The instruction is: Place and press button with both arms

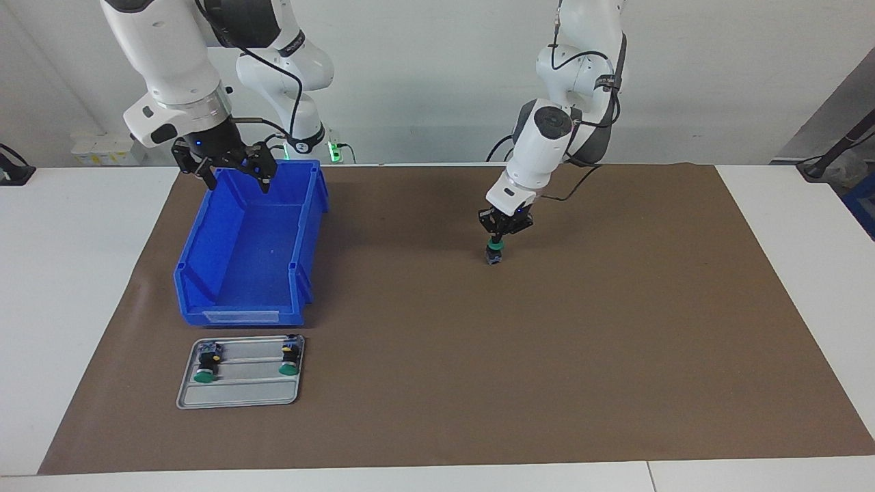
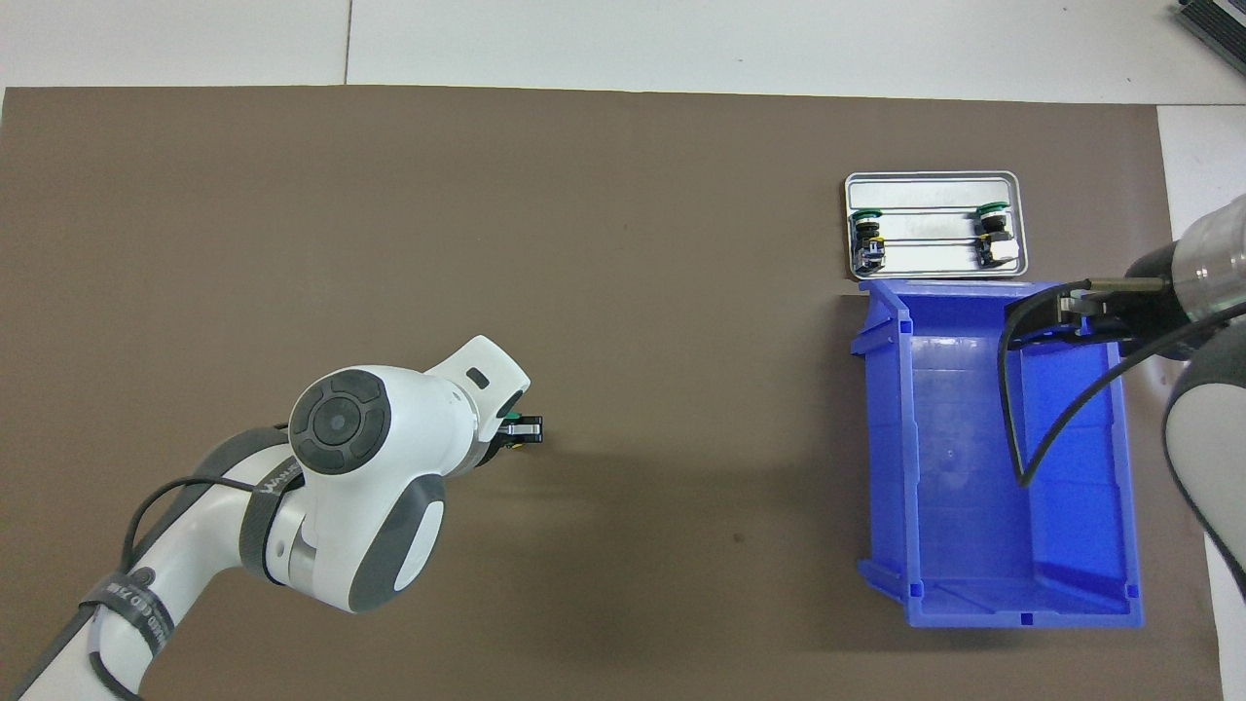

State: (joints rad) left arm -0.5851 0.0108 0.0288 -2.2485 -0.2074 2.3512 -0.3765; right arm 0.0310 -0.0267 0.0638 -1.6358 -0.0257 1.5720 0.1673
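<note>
Mat (image 1: 615,355) spreads brown and bare around my left gripper (image 1: 504,231), with wide room on every side before its edges; white table (image 1: 82,273) shows past the mat at both ends. My left fingers are clamped on the button (image 1: 495,250), gripping near its green cap. The button is held upright, about midway along the table, cap up and dark body down, so its long axis runs vertical. Whether its base rests on the mat I cannot tell.

My right gripper (image 1: 236,179) hangs with jaws spread wide and holding nothing, over the bin (image 1: 205,273) at the end farthest from the robots. The blue bin sits toward the right arm's end of the table, and a pale blank label strip shows on its wall farthest from the robots. Just beside that wall, farther from the robots, lies a grey tray (image 1: 239,396) with two more green-capped buttons (image 1: 206,365) on their sides, caps pointing away from the robots.

The band of lettering on my left arm (image 2: 321,506) is too small to make out.
</note>
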